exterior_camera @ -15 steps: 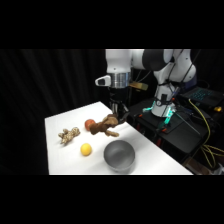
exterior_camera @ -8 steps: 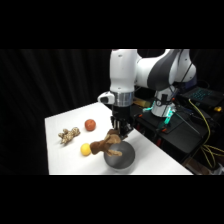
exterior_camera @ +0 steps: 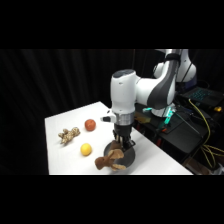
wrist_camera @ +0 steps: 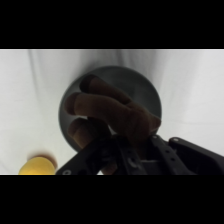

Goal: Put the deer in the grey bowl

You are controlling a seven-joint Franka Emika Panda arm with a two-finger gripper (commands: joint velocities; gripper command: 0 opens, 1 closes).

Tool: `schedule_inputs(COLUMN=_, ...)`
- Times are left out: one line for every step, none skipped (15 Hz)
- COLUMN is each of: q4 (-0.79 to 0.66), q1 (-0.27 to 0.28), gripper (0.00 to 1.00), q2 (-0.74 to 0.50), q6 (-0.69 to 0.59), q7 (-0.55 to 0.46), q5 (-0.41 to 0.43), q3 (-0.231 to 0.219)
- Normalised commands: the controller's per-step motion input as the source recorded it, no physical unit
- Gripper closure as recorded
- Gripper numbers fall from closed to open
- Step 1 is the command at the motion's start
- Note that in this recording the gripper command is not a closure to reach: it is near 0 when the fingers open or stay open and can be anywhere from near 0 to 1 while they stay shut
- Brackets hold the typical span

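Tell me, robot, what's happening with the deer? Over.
Gripper above the grey bowl, gripping the deer. Deer hanging over bowl, limbs past the rim. Nothing in the way.

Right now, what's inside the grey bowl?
The deer hangs over the grey bowl, its limbs partly inside and one end drooping past the rim in the side view. The pincer is right above it. The bowl's floor beneath the deer is covered, so nothing else can be confirmed.

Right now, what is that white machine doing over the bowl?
The robot arm's pincer hangs right above the grey bowl, with the dark brown plush deer under it, draped over the bowl's rim. It grips the deer. A yellow fruit, a red fruit and a tan ginger root lie nearby.
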Motion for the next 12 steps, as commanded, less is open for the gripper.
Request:
schedule_inputs(q4=0.02, q1=-0.062, gripper=0.0, q2=-0.12, q6=0.0, q7=-0.11, q5=0.127, q3=0.013)
schedule_inputs(q4=0.02, q1=-0.083, gripper=0.0, q2=-0.14, q6=-0.03, q7=-0.15, q5=0.158, q3=0.021)
schedule_inputs(q4=0.03, q1=-0.095, gripper=0.0, q2=-0.13, q6=-0.04, q7=-0.18, q5=0.184, q3=0.029)
schedule_inputs(q4=0.04, q1=-0.102, gripper=0.0, q2=-0.12, q6=-0.06, q7=-0.21, q5=0.206, q3=0.041)
schedule_inputs(q4=0.08, q1=-0.097, gripper=0.0, q2=-0.09, q6=-0.07, q7=-0.21, q5=0.193, q3=0.034)
schedule_inputs(q4=0.08, q1=-0.081, gripper=0.0, q2=-0.1, q6=-0.11, q7=-0.19, q5=0.171, q3=0.029)
schedule_inputs(q4=0.07, q1=-0.063, gripper=0.0, q2=-0.13, q6=-0.14, q7=-0.16, q5=0.138, q3=0.018)
schedule_inputs(q4=0.04, q1=-0.057, gripper=0.0, q2=-0.23, q6=-0.21, q7=-0.16, q5=0.132, q3=0.019)
schedule_inputs(q4=0.02, q1=-0.043, gripper=0.0, q2=-0.32, q6=-0.29, q7=-0.12, q5=0.106, q3=0.004)
schedule_inputs(q4=-0.05, q1=-0.03, gripper=0.0, q2=-0.48, q6=-0.41, q7=-0.08, q5=0.066, q3=-0.02)
schedule_inputs(q4=-0.08, q1=-0.04, gripper=0.0, q2=-0.58, q6=-0.44, q7=-0.09, q5=0.114, q3=-0.005)
schedule_inputs(q4=-0.09, q1=-0.034, gripper=0.0, q2=-0.66, q6=-0.53, q7=-0.06, q5=0.102, q3=-0.022)
